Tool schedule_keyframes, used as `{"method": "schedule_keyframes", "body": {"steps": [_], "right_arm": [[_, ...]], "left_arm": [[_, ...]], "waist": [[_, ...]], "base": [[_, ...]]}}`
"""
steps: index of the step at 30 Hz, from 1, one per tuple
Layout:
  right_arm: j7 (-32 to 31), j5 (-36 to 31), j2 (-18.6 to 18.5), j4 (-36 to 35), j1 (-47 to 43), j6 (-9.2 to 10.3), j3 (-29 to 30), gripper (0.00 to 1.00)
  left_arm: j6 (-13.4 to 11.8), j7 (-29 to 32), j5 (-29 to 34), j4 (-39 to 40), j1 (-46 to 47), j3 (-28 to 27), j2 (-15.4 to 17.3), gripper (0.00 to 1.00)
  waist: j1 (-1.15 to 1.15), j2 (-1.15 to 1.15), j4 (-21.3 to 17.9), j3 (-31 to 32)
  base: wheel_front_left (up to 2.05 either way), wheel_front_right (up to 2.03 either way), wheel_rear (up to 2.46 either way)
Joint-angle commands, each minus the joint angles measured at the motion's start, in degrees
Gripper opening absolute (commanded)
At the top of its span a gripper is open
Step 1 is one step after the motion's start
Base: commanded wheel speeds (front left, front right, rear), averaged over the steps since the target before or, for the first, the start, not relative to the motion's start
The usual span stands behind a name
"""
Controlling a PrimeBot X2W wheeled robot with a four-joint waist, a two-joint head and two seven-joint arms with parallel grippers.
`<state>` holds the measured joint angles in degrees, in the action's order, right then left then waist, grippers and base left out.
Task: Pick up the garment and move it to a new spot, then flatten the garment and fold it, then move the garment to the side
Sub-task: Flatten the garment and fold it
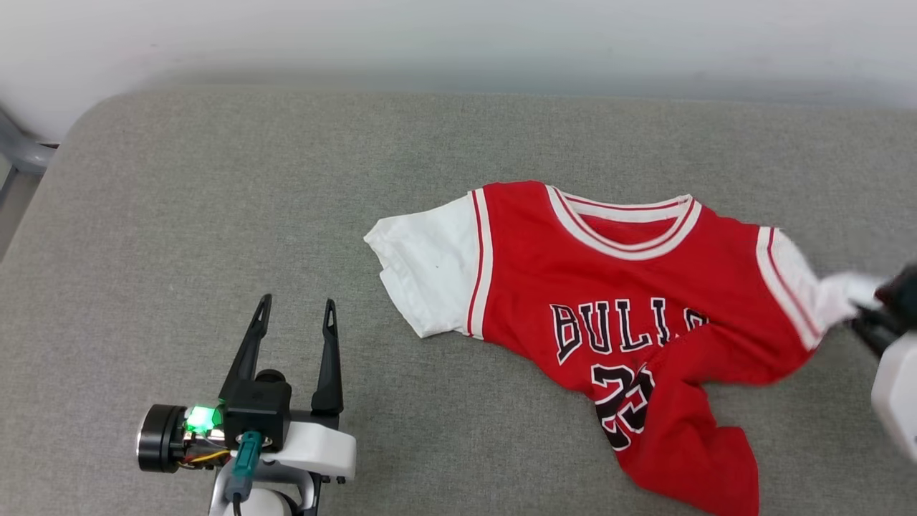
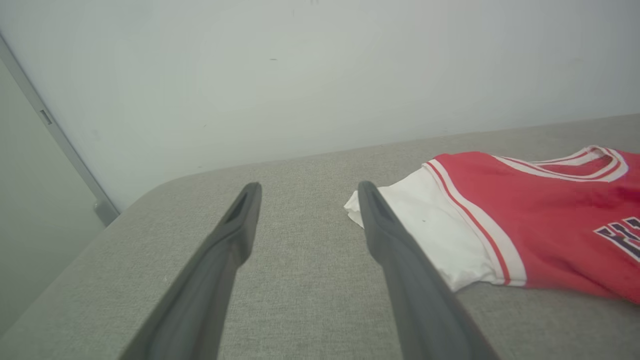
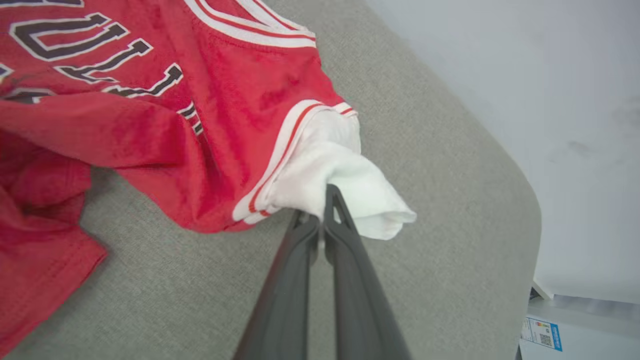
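Hidden lettering: the chest lettering on the garment (image 1: 616,287) reads "BULL"; the rest is lost under a fold of red cloth. The same fold half covers the number below, which cannot be read in full.
Cut off: the garment's lower hem runs out at the bottom edge of the head view. The right gripper (image 1: 870,319) sits at that view's right edge, blurred, with only dark fingers and a pale housing visible.
Right gripper: the fingers are pressed together on the right-hand sleeve (image 3: 350,175). The white cloth is pinched at the tips and bunched into a wad that is lifted a little off the surface.
Right arm pose: it reaches in low from the robot's right, with the fingers pointing toward the garment's shoulder.
Left gripper (image 1: 298,301): the fingers are spread wide and hold nothing.
Left arm pose: it is at the lower left of the head view with the fingers pointing away from the robot, apart from the left-hand sleeve (image 1: 426,265) on that sleeve's left.
Garment position: it lies front up, right of centre on the table (image 1: 215,179), with the neck toward the wall. The left-hand sleeve lies flat and the lower body is crumpled and twisted.
Table: covered in grey woven fabric, with rounded corners.
Room: a plain white wall (image 1: 458,36) stands behind, and a grey metal frame (image 1: 21,150) stands at the far left. The right wrist view shows a small printed label (image 3: 542,334) beyond the table edge, too small to read.
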<state>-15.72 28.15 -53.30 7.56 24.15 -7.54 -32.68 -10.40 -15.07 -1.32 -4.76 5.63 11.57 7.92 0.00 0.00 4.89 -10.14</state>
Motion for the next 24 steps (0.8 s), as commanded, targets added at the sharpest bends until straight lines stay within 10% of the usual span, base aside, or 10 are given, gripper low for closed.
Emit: {"method": "schedule_keyframes", "body": {"steps": [1,14,16,24], "right_arm": [[0.2,-0.3,1.5,0.5,-3.7,0.10,1.6,0.00],[4.8,1.8,15.1,6.4,-25.3,0.09,9.9,0.00],[7.3,0.8,16.4,6.9,-25.5,0.09,12.1,1.00],[17.9,-8.2,23.9,0.0,-25.6,0.09,24.8,1.00]], "left_arm": [[0.2,-0.1,0.0,-0.1,-0.7,-0.1,-0.3,1.00],[0.7,-0.1,0.1,-0.5,-1.9,-0.8,0.7,1.00],[1.0,-0.1,0.1,-0.6,-1.9,-0.9,0.9,1.00],[2.5,-0.1,-0.9,0.3,0.0,-2.6,2.7,1.00]], "waist": [[0.00,0.00,0.0,0.3],[0.00,0.00,-1.8,2.0],[0.00,0.00,-2.3,2.2],[0.00,0.00,-4.5,3.2]], "base": [[0.00,0.00,0.00],[0.00,0.00,0.00],[0.00,0.00,0.00],[0.00,0.00,0.00]]}}
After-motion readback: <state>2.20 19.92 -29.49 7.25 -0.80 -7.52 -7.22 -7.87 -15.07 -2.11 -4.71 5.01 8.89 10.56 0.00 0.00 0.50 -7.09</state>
